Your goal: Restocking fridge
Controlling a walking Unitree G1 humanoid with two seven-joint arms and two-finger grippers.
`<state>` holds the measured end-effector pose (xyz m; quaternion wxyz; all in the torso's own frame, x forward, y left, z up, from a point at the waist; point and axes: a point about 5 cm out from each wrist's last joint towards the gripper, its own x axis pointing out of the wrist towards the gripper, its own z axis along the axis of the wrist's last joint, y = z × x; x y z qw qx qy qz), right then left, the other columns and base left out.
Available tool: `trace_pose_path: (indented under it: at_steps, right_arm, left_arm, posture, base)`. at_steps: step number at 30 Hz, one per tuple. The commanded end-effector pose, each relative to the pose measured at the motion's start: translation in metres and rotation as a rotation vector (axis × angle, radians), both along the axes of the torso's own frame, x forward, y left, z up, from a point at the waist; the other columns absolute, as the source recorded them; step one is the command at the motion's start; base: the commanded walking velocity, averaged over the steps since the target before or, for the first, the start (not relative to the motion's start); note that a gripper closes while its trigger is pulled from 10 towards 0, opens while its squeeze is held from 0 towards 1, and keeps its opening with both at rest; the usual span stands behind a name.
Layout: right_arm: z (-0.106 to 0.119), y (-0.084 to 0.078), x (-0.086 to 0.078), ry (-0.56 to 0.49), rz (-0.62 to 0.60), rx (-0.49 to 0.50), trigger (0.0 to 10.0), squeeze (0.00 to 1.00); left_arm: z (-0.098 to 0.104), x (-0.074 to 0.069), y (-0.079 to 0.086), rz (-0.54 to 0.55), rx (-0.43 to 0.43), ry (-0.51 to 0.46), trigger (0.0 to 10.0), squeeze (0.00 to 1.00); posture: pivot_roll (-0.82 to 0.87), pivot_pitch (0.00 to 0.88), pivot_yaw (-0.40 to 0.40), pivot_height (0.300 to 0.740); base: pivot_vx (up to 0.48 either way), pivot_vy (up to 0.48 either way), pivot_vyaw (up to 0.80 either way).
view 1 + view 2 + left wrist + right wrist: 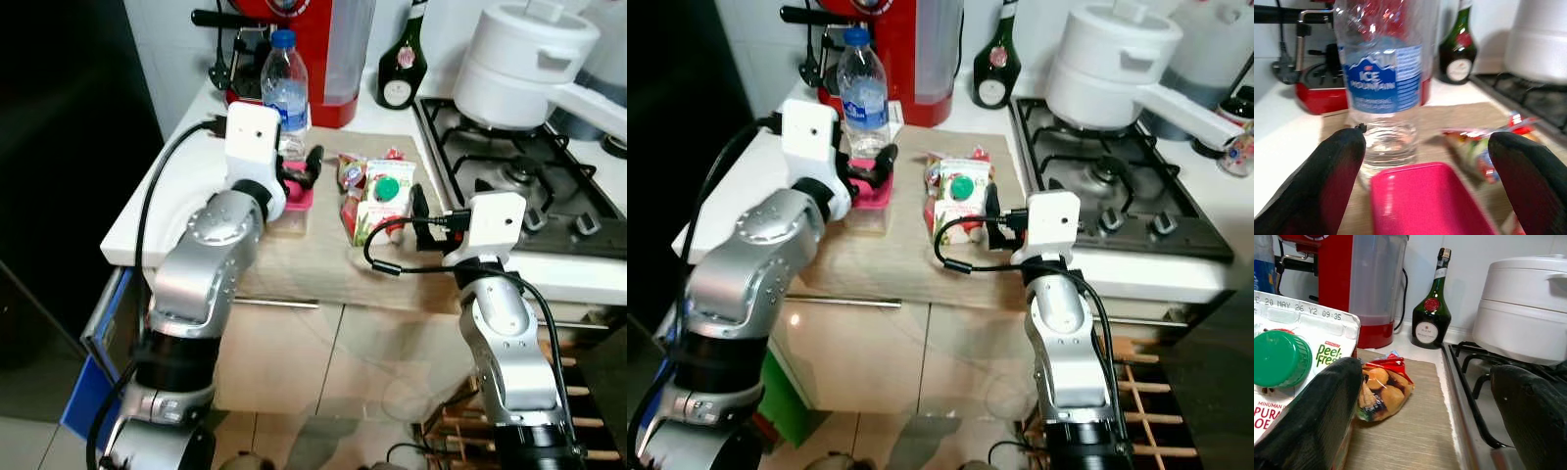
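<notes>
Now both pincers gape wide: left pincer [302, 174] above the pink box [1427, 200], right pincer [991, 217] beside the juice carton [1288, 377]. Best centre each before closing.

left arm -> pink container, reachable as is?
Probably yes. The left gripper is open, its fingers spread above the pink container. The water bottle stands just behind it, so pushing far forward risks a bump.
</notes>
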<state>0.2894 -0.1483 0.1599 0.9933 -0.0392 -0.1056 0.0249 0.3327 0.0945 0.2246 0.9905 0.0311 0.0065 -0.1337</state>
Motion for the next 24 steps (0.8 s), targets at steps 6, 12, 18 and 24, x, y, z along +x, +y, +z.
trace_pose_path:
  at_steps: [6,12,18,24]
  right_arm:
    - [-0.003,-0.002,0.000,0.006,-0.009,-0.011,10.0,0.10]
    - [-0.003,-0.001,0.000,0.007,-0.006,-0.016,10.0,0.10]
    - [0.006,-0.012,-0.008,-0.026,-0.030,-0.044,10.0,0.10]
    - [0.015,-0.022,-0.022,-0.038,-0.021,-0.053,10.0,0.10]
  left_arm:
    - [0.008,0.000,-0.010,-0.021,0.015,-0.019,10.0,0.00]
    - [0.007,-0.002,-0.013,-0.031,-0.007,-0.009,10.0,0.00]
    - [0.013,-0.010,0.003,-0.019,-0.036,-0.054,10.0,0.00]
    - [0.012,-0.017,0.015,-0.027,-0.029,-0.067,10.0,0.00]
  posture:
    - [0.00,0.000,-0.013,0.740]
    - [0.01,0.000,-0.018,0.740]
    - [0.01,0.000,-0.017,0.740]
    - [0.01,0.000,-0.012,0.740]
  base:
    - [0.000,0.000,0.00]
    - [0.000,0.000,0.00]
    - [0.000,0.000,0.00]
    - [0.000,0.000,0.00]
